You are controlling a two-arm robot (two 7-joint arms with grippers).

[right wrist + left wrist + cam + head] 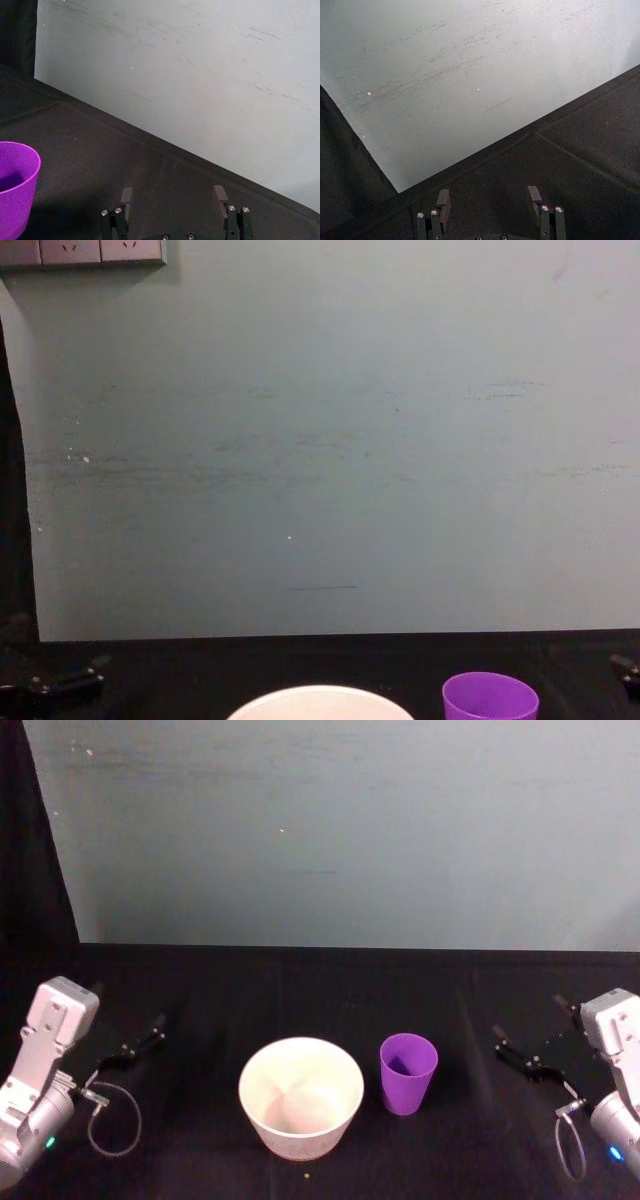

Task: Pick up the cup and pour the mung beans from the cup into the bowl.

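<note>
Cup (pixel 408 1072) stands upright on the black cloth (pixel 200 990), on the inboard side of your R claw (pixel 527 1017), near it but apart. Bowl (pixel 300 1098) is one step further inboard from that claw, just beside the cup w/ a thin gap, not touching. Upright cup keeps whatever's inside from spilling. I can't make out mung beans in it, just a dark patch. W/ the bowl that close, I'd judge the pour needs only a short lift and a tilt away from the R claw, toward the bowl.

R claw is released, fingers spread wide w/ nothing between them, well above the cloth. It's the nearer one, so prob. the one to take the cup. L claw (pixel 128 1003) is parked well apart on the bowl's far side, also released and empty.

Head view gives you the full layout: both claws, cup, bowl. R wrist view adds what it can't: the empty gap of the R claw (pixel 172 194) and the cup (pixel 15 180) off to one side, not lined up w/ the fingers. So you'd need to swing in first. L wrist view shows the L claw (pixel 489 196) facing bare cloth and the wall (pixel 470 75). Chest view catches just the rims of the cup (pixel 490 695) and bowl (pixel 320 702) from the side.
</note>
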